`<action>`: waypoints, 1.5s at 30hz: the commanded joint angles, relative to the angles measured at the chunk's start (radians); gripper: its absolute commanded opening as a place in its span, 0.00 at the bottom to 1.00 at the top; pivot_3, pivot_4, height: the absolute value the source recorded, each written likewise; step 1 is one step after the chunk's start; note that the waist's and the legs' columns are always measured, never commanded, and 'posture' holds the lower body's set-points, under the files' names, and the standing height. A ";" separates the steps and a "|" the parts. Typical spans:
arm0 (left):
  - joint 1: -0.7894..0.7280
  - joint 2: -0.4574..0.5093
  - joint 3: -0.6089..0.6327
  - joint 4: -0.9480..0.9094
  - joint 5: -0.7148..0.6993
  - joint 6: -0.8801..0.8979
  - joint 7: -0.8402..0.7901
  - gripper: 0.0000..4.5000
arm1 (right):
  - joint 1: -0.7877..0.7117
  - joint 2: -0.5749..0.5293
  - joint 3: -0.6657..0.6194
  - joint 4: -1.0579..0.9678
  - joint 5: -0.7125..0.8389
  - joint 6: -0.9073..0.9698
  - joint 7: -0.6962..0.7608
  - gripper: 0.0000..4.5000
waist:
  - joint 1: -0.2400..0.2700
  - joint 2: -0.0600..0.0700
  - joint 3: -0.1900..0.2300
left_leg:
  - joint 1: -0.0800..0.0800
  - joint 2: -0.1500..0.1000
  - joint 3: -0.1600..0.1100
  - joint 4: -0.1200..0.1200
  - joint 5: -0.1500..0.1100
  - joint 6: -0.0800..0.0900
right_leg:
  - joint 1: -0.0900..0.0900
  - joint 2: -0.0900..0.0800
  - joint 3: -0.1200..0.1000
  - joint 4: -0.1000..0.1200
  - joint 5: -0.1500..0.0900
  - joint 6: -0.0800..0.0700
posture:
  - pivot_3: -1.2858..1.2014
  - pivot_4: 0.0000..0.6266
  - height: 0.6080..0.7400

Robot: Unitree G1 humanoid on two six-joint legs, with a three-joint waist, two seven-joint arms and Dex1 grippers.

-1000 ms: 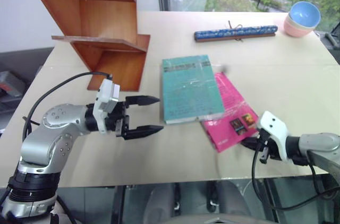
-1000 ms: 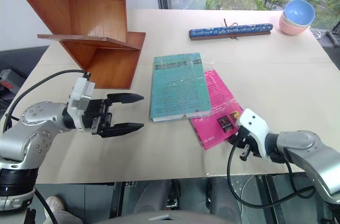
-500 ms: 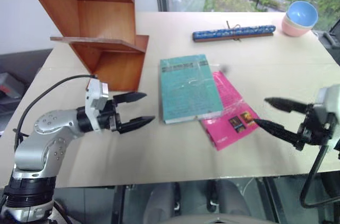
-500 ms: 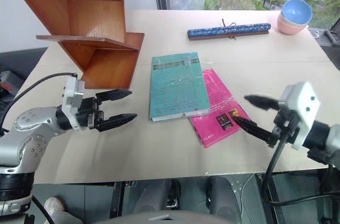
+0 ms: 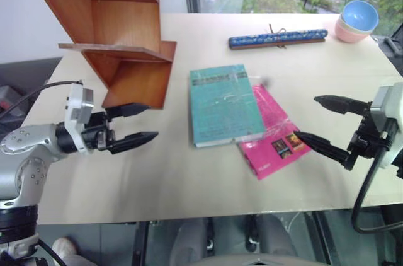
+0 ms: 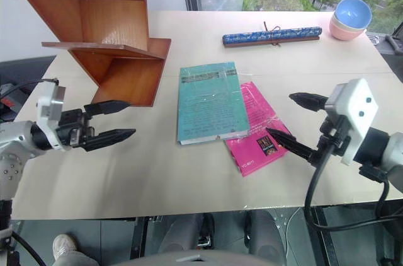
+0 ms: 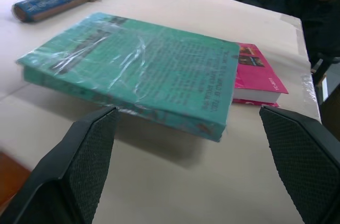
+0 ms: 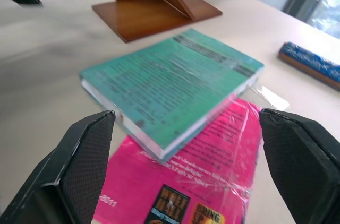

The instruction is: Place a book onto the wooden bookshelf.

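Right now I see my left tool point(image 5: 133, 124) and right tool point(image 5: 321, 122) both spread wide, empty, flanking the book point(image 5: 225, 104) on the counter point(image 5: 189, 171).

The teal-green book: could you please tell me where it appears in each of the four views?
Left eye view: teal-green book at table centre, overlapping the pink book.
Right eye view: centre, right of the wooden bookshelf.
Left wrist view: upper middle.
Right wrist view: centre.
Shared landmark: the pink book under its edge.
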 commanded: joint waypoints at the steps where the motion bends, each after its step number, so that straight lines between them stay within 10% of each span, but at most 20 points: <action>1: -0.029 0.028 0.030 0.037 -0.061 0.172 0.076 1.00 | -0.024 -0.015 0.025 -0.010 -0.036 -0.041 0.004 0.98 | 0.000 0.000 0.000 | 0.000 0.000 0.000 0.000 0.000 0.000 | 0.000 0.000 0.000 0.000 0.000 0.000 | 0.52 0.24 0.98; 12: -0.429 -0.278 0.088 0.250 -0.242 1.061 0.740 1.00 | -0.121 -0.020 0.147 -0.047 -0.074 -0.100 0.030 0.98 | 0.002 -0.004 0.001 | 0.001 -0.001 -0.002 0.001 0.000 0.000 | 0.003 0.000 0.000 0.001 0.002 0.004 | 0.52 0.24 0.98; 21: -0.672 -0.482 0.270 0.634 -0.130 1.052 0.994 1.00 | -0.117 -0.023 0.122 -0.085 -0.048 -0.084 -0.017 0.98 | 0.001 -0.007 0.002 | 0.001 -0.001 -0.001 0.001 0.001 0.000 | 0.002 0.001 -0.001 0.001 0.005 0.000 | 0.52 0.24 0.98; 33: -0.818 -0.565 0.129 0.937 -0.021 0.895 0.798 1.00 | -0.082 -0.037 0.087 -0.115 -0.016 -0.065 -0.073 0.98 | 0.007 -0.007 0.001 | 0.001 -0.002 -0.001 0.001 0.001 -0.001 | 0.003 0.000 -0.002 0.001 0.005 0.000 | 0.52 0.24 0.98; 45: -0.845 -0.531 0.080 0.947 -0.024 0.995 0.593 0.00 | -0.054 -0.045 0.080 -0.130 -0.002 -0.072 -0.110 1.00 | 0.020 -0.007 0.001 | 0.001 -0.002 -0.002 0.002 0.001 -0.001 | 0.003 -0.001 -0.003 0.002 0.005 0.000 | 0.52 0.24 0.98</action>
